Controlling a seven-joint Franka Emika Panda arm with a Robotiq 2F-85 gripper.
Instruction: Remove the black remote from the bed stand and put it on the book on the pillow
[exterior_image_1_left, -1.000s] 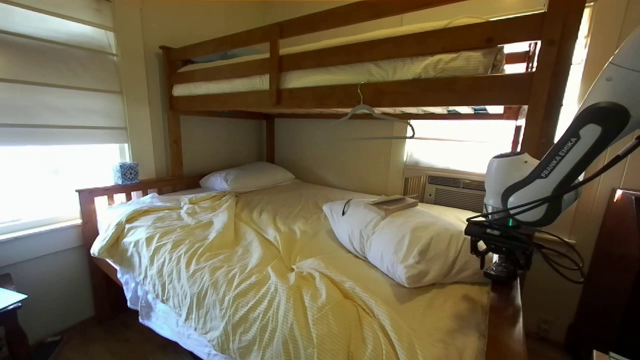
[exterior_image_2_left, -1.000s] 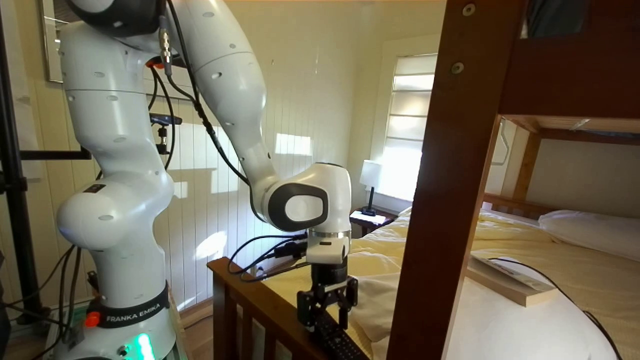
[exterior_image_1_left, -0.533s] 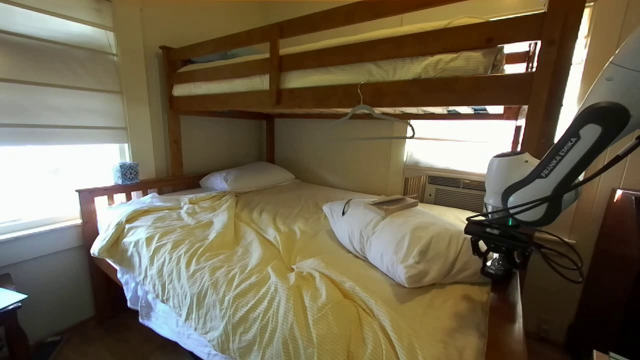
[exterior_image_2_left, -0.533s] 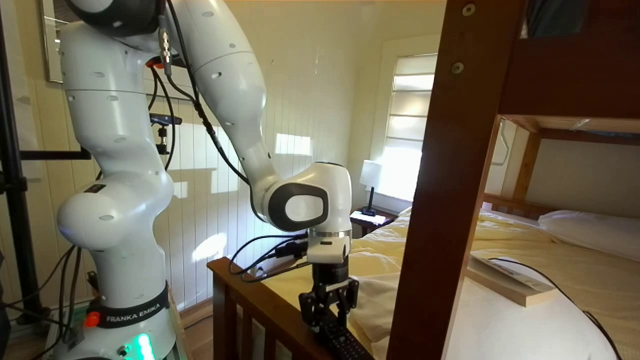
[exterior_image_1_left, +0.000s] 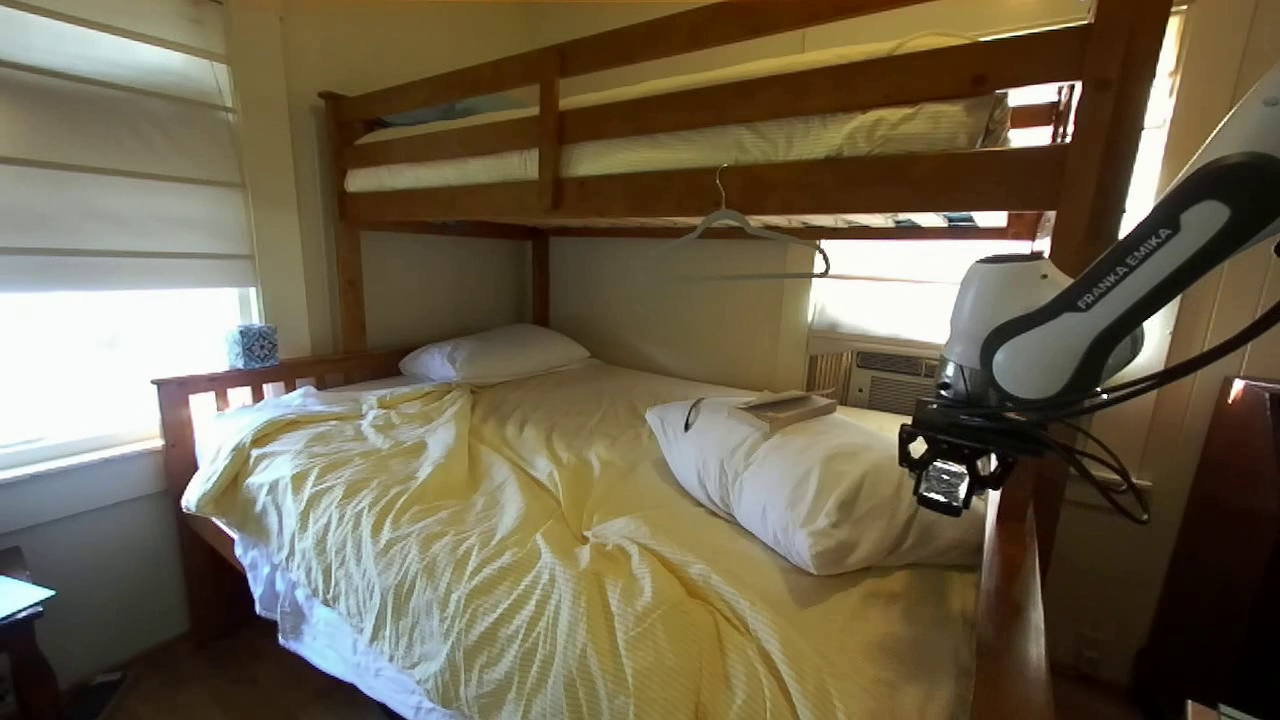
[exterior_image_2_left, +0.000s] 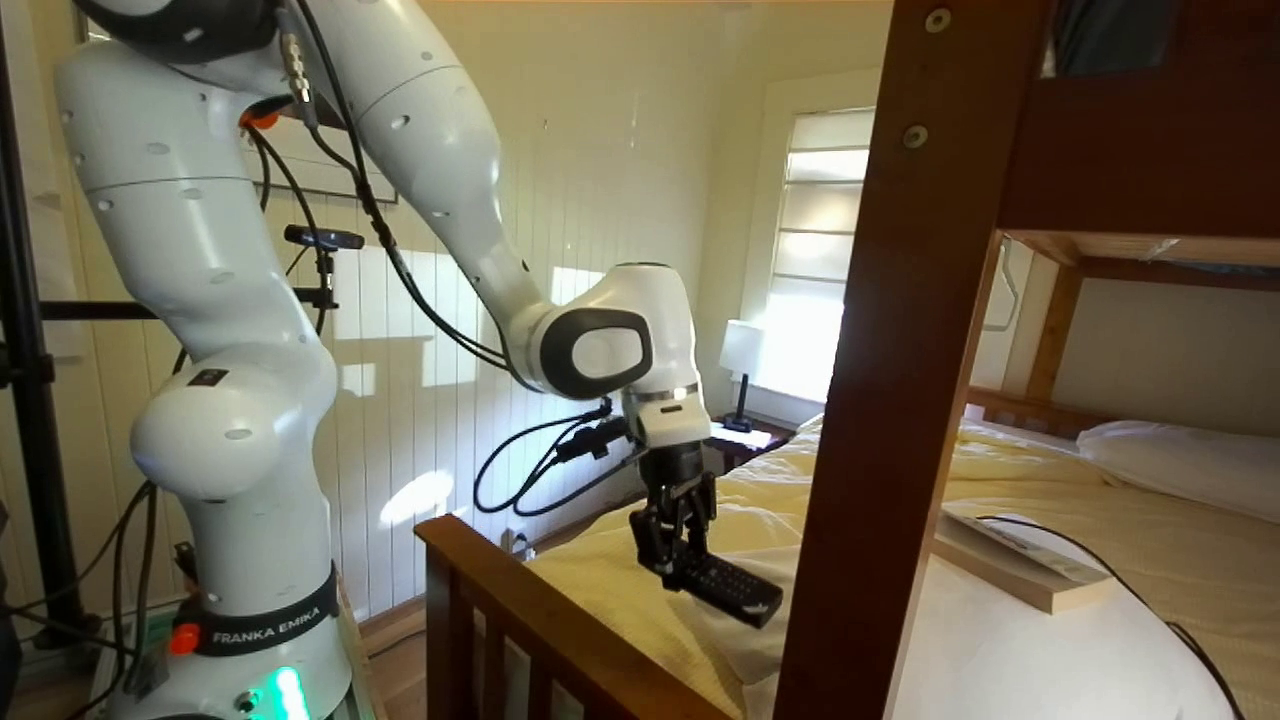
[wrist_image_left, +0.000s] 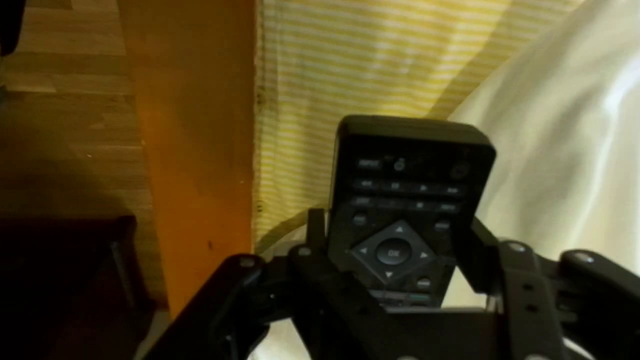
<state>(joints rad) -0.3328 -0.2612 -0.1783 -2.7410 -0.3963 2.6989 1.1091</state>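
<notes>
In the air near one end of the big white pillow, the tool, spread just wide enough, pinches the black remote control by its long sides. It should be light, hard and slick; its middle seems best to grip.

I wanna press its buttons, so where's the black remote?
In the wrist view, the black remote is gripped in the pincer, right of the wooden bed rail.

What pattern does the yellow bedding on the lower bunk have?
The yellow bedding has narrow yellow and white stripes, clearest in the wrist view.
</notes>
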